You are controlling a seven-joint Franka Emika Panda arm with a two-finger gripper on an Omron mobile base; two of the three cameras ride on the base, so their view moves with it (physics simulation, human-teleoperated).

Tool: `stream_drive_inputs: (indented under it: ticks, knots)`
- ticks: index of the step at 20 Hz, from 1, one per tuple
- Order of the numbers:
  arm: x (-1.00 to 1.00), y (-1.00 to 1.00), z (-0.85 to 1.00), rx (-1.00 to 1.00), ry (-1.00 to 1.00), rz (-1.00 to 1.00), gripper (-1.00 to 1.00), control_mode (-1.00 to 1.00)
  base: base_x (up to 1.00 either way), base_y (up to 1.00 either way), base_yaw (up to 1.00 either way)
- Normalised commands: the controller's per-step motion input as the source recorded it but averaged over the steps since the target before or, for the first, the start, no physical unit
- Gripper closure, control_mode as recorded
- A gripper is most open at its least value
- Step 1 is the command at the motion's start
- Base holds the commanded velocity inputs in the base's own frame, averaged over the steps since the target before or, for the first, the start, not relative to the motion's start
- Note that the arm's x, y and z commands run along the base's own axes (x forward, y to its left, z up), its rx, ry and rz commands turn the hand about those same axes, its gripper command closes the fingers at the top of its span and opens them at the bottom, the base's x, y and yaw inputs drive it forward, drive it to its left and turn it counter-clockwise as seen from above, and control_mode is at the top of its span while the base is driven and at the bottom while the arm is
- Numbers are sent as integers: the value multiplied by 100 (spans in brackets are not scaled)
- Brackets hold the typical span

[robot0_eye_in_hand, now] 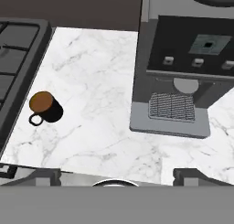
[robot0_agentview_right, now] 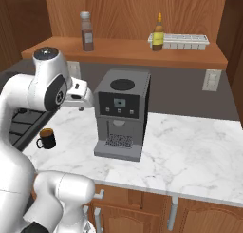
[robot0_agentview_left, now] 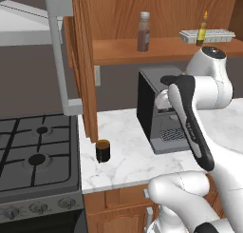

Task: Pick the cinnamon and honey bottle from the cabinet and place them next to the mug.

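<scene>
The cinnamon (robot0_agentview_left: 144, 32) (robot0_agentview_right: 87, 31), a brown-filled jar with a grey cap, stands upright on the cabinet (robot0_agentview_left: 156, 51) (robot0_agentview_right: 123, 52) shelf at its left. The honey bottle (robot0_agentview_left: 202, 30) (robot0_agentview_right: 158, 33), amber with an orange tip, stands further right on the same shelf. Below on the marble counter sits the dark mug (robot0_agentview_left: 103, 150) (robot0_agentview_right: 46, 138) (robot0_eye_in_hand: 45, 107) near the stove. My gripper (robot0_agentview_right: 81, 106) (robot0_eye_in_hand: 119, 175) hangs open and empty above the counter between mug and coffee machine, well below the shelf.
A grey coffee machine (robot0_agentview_left: 152, 118) (robot0_agentview_right: 121, 113) (robot0_eye_in_hand: 183, 81) stands on the counter under the shelf. A white ice tray (robot0_agentview_left: 209, 35) (robot0_agentview_right: 182, 41) lies beside the honey bottle. The stove (robot0_agentview_left: 33, 151) (robot0_eye_in_hand: 18, 58) borders the counter on the left. The cabinet door (robot0_agentview_left: 80, 61) hangs open.
</scene>
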Motion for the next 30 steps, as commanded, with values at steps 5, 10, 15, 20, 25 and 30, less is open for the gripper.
stream_drive_inputs:
  ticks: [5,10,15,20,25,30]
  knots:
    - [-11,0,91,0,-12,0,-100,-100,0,0,0]
    - [5,9,98,0,0,0,-100,-100,0,0,0]
    - [8,9,82,0,0,-2,-100,-100,0,0,0]
    - [20,13,65,0,1,-9,-100,-100,0,0,0]
    - [58,0,8,0,1,-11,-100,-100,0,0,0]
    - [32,2,-1,0,-3,-3,-100,-100,0,0,0]
